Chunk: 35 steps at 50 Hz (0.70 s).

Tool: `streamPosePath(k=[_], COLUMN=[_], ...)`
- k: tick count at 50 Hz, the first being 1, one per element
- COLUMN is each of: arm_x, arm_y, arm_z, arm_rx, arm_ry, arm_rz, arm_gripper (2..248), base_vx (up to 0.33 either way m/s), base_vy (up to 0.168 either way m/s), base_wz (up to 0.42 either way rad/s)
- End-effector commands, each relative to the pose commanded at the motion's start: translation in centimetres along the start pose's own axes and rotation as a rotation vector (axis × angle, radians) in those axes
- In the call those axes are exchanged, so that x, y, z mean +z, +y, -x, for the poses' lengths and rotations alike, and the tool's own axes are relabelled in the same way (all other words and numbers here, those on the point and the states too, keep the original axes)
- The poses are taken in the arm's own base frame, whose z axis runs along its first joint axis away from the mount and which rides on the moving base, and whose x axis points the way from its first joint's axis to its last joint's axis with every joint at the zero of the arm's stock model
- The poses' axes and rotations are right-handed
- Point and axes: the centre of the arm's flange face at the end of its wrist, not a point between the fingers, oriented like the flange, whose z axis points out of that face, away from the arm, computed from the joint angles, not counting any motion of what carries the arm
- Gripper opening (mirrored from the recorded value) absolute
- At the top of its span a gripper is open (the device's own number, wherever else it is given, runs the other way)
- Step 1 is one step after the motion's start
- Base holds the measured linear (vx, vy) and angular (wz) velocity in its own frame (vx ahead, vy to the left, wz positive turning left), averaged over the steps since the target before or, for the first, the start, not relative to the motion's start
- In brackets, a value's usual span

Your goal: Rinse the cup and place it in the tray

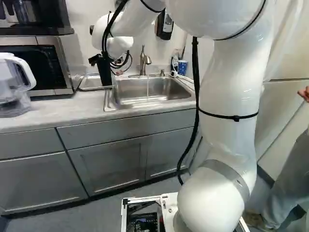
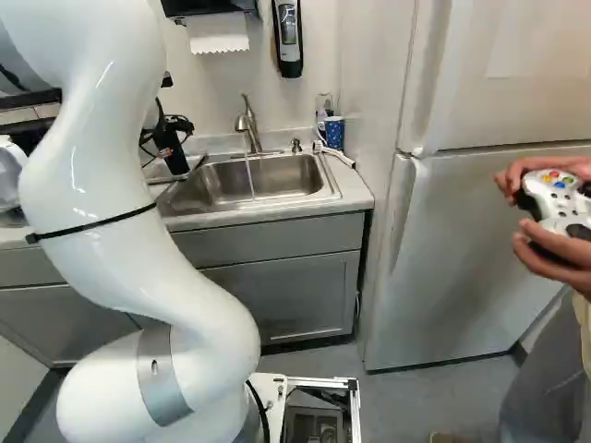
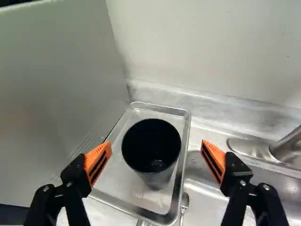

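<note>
Cup seen upright in the tray, dark inside and out, its mouth turned up; a little wet shine noted at the bottom of its inside. Claw held low over the tray at the left of the sink; in the wrist view its two fingers are spread wide, the orange pads set one to each side of the cup, with a gap to be seen on both sides. Tray laid on the table, between the microwave and the sink; drops are scattered on its metal floor. Spoon found just beside the tray, on the sink side. A thin stream of water is let down from the faucet into the sink basin. Blue patterned cup recorded standing near the sink's back corner, on the fridge side. Clear pitcher placed at the left of the left base view, in front of the microwave. Game controller held in a person's hands at the right of the right base view.
</note>
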Motion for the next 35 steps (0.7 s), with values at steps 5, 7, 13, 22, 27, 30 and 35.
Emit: streamPosePath(k=[5,7,13,22,27,30,35], arm_x=[-0.4,-0.5,-0.9,-1.7,-2.5,-2.9,-3.7], arm_y=[0.0,0.0,0.0,0.3,0.8,1.2,1.9], arm_z=[-0.5,-0.7,-1.2,-2.0,-2.4,-2.5,-2.8], arm_rx=[0.0,0.0,0.001,0.003,0.007,0.008,-0.002], arm_ry=[0.01,0.014,0.026,0.043,0.052,0.057,0.066], arm_rz=[0.0,0.0,-0.001,0.003,0.011,0.016,0.025], arm_gripper=[247,247,247,247,247,247,247], base_vx=[0.0,0.0,0.0,0.0,0.0,0.0,0.0], base_vy=[0.0,0.0,0.0,0.0,0.0,0.0,0.0], base_wz=[0.0,0.0,0.0,0.0,0.0,0.0,0.0])
